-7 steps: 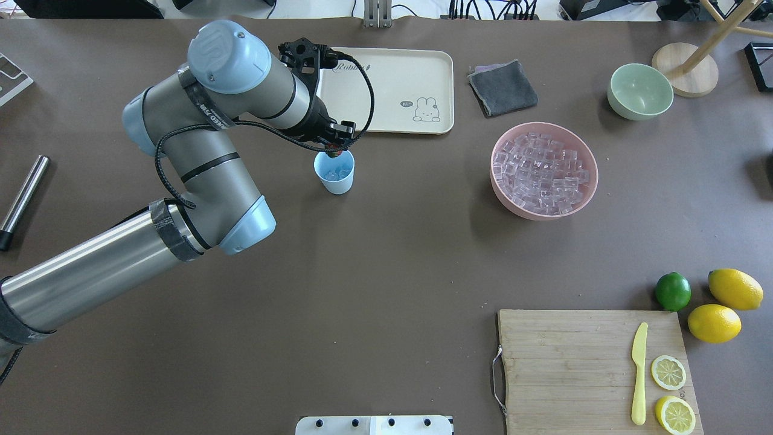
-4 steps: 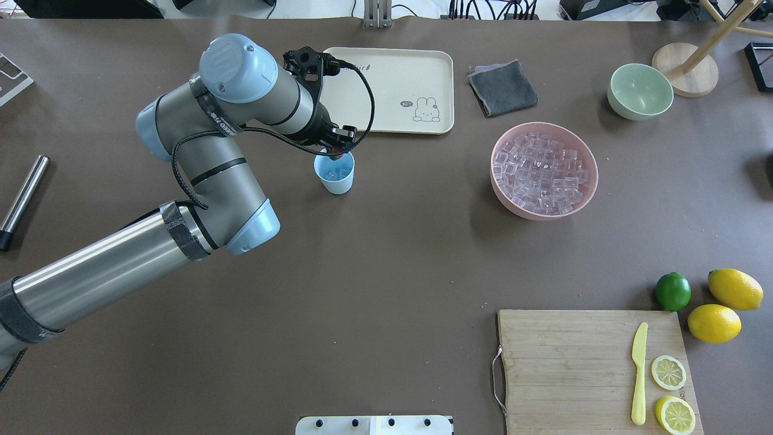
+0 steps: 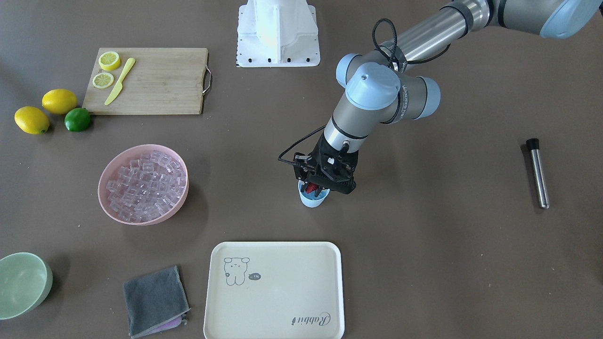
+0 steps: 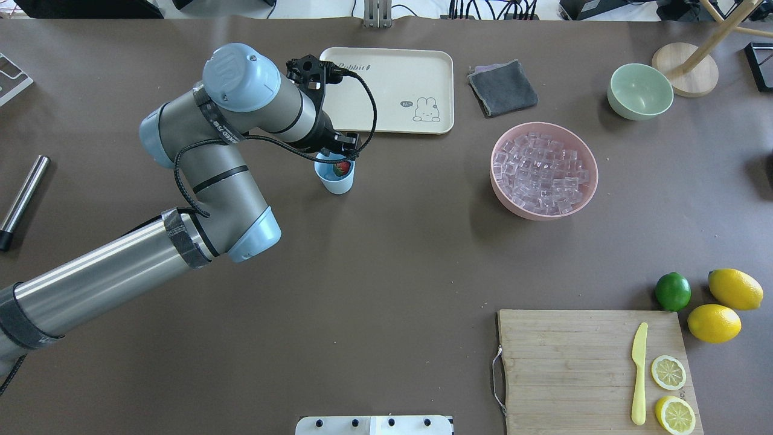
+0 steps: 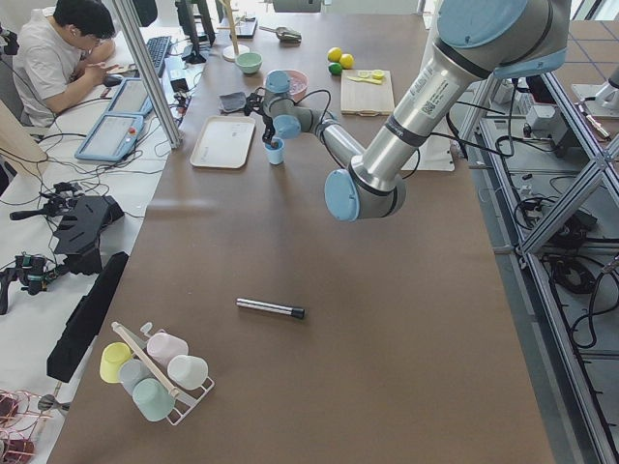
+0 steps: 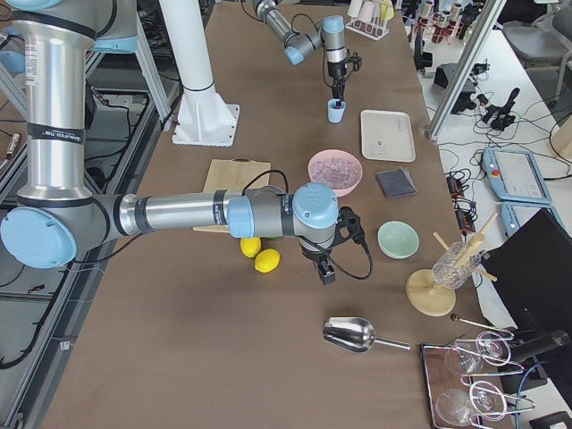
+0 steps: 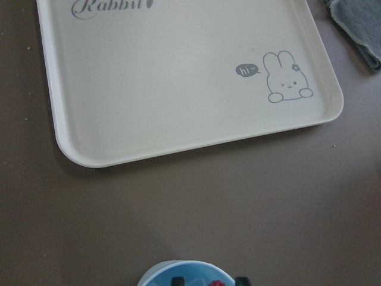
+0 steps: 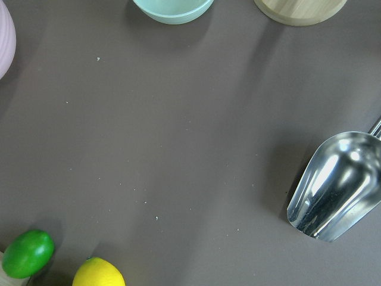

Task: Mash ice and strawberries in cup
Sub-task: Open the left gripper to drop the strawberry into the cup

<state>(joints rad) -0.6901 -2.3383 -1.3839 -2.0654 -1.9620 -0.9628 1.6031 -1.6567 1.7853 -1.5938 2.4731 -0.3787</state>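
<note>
The overhead view shows the strawberry (image 4: pixel 343 166) in the mouth of the cup (image 4: pixel 337 181), with the left gripper (image 4: pixel 338 156) directly above it. The cup stands on the table just beside the tray (image 4: pixel 386 90). The front-facing view shows the same red in the cup mouth, with the fingertips on either side of it. The left wrist view also shows the fingertips (image 7: pixel 240 279). They are spread apart over the cup rim, with a sliver of red between them at the bottom edge of the frame. Contact with the strawberry cannot be resolved. The ice (image 4: pixel 543 175) fills the pink bowl (image 4: pixel 543 214), well apart from the cup. Whether any cubes lie in the cup cannot be resolved. The right gripper (image 6: pixel 326 271) appears only in the exterior right view. Its own wrist view shows a metal scoop (image 8: pixel 336 193), a lime (image 8: pixel 27 253) and a lemon (image 8: pixel 98 275) but no fingers, so it cannot be told whether its jaws are spread or closed. The left arm enters from the left of the overhead view, folds at the elbow and turns its wrist straight down over the cup. The right arm reaches low and level across the table, wrist down, with its gripper over bare table near the lemons.
</note>
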